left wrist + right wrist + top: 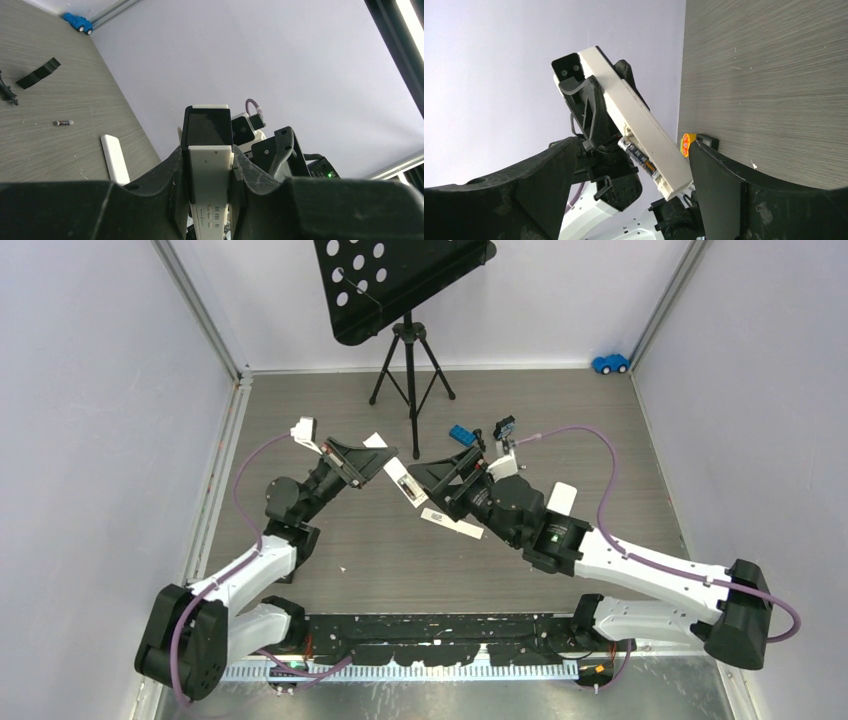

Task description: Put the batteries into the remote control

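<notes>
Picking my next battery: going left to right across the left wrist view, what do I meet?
Order: black piece → battery → white flat piece → remote control.

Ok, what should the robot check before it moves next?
1. The remote clamped in the left tool: ok.
2. The right tool open and empty: ok.
3. The battery lying at the remote's slot: ok.
4. That battery pushed fully home: cannot tell.
5. The spare battery lying free on the table: ok.
</notes>
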Controlling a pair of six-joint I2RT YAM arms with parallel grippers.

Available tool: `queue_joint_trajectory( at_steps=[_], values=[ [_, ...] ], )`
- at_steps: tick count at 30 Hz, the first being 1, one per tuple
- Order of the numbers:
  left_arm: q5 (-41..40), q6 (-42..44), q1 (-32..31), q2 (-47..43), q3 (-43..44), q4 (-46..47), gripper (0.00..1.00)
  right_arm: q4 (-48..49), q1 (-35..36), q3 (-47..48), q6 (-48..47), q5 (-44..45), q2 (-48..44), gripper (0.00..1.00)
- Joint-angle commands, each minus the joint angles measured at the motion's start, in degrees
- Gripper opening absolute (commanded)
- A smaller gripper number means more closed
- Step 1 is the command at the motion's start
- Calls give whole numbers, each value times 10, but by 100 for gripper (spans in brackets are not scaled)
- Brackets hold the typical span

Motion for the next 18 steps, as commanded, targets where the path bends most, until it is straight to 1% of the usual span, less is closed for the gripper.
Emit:
queue_joint_trajectory(
  at_steps=[1, 3, 8, 13, 16, 18],
  values=[
    [-6, 16, -1, -26, 11, -25, 0, 52, -9, 20, 31, -35, 35, 86],
    [-3, 19, -1, -31, 15, -42, 0, 59, -16, 26, 34, -57, 49, 86],
    [3, 32, -1, -41, 24, -86, 0, 79, -22, 27, 31, -77, 69, 86],
    [8, 38, -1, -41, 27, -100, 0, 90, -25, 35, 24, -94, 85, 86],
    [9, 38, -1, -39, 28, -103, 0, 93, -29, 40, 20, -106, 92, 82],
    [10, 37, -1, -37, 30, -106, 0, 101, -31, 38, 18, -113, 95, 76]
  ],
)
